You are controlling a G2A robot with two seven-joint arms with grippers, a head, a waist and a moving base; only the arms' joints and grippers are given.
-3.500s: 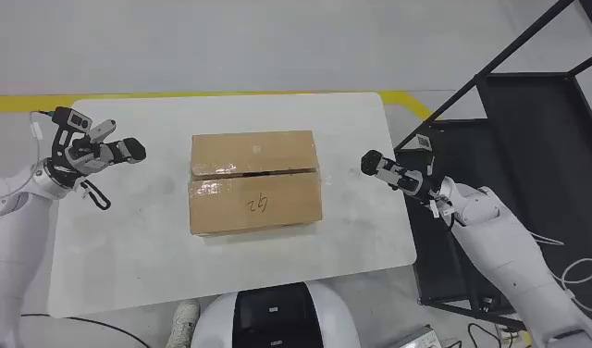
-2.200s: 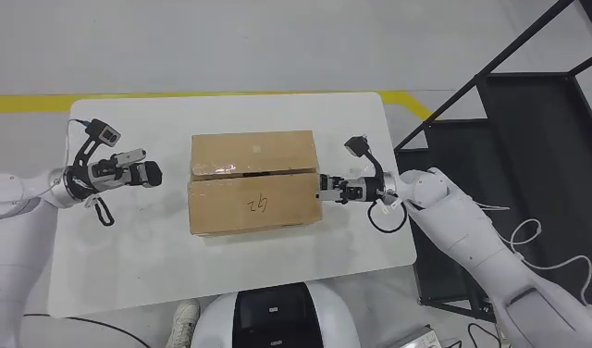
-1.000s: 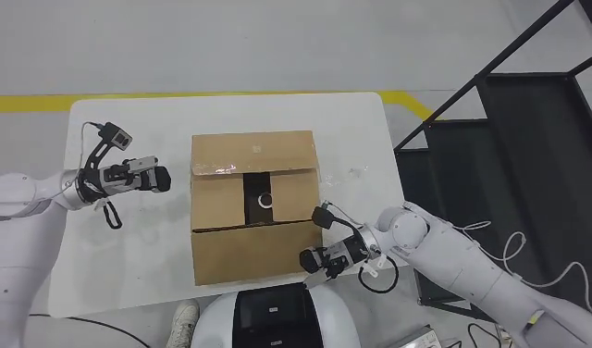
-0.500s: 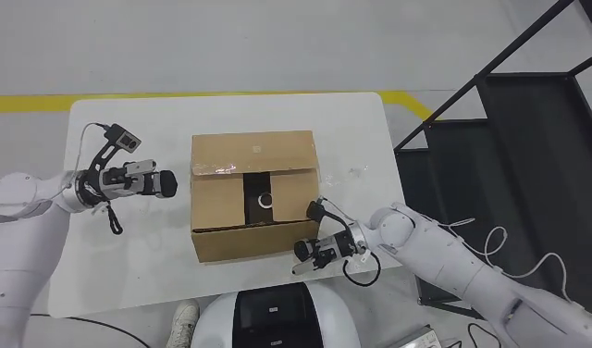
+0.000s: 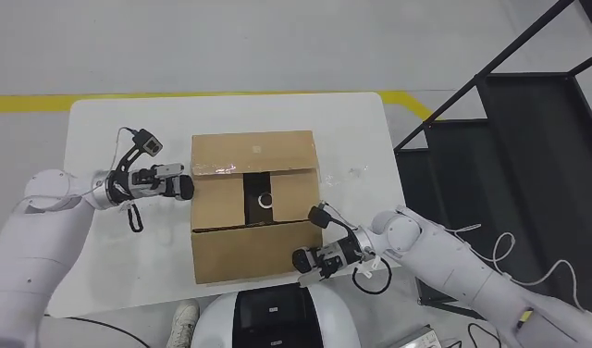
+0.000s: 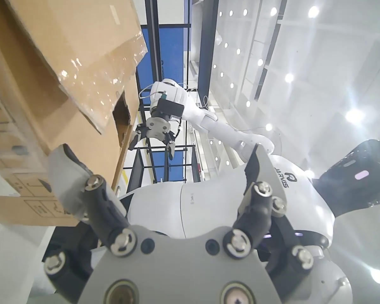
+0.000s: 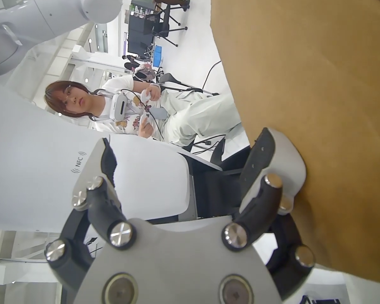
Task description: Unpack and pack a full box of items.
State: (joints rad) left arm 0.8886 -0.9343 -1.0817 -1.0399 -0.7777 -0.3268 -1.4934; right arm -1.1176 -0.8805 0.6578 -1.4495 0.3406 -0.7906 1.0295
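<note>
We see the box (image 5: 254, 205) standing in the middle of the white counter (image 5: 111, 255). Its far flap (image 5: 254, 151) lies flat over the top, with clear tape along its edge. The near flap (image 5: 248, 251) is turned outward, toward the robot's side, and between the two the top is open. Two short inner flaps lie across the opening, one from each end. In the gap between them we make out a dark item (image 5: 263, 200) with a small pale ring on it; what it is we cannot tell.

The left gripper (image 5: 185, 187) sits at the left end of the box, level with the edge of the far flap, its tips just beside the cardboard. In the left wrist view its jaws stand wide apart with nothing between them. One finger is close against the box wall; whether it touches we cannot tell.

The right gripper (image 5: 305, 260) is at the right-hand corner of the near flap, by the counter's near edge. In its wrist view the jaws are spread wide and hold nothing. One finger (image 7: 272, 162) lies against the face of the flap, and the other stands free of it.
</note>
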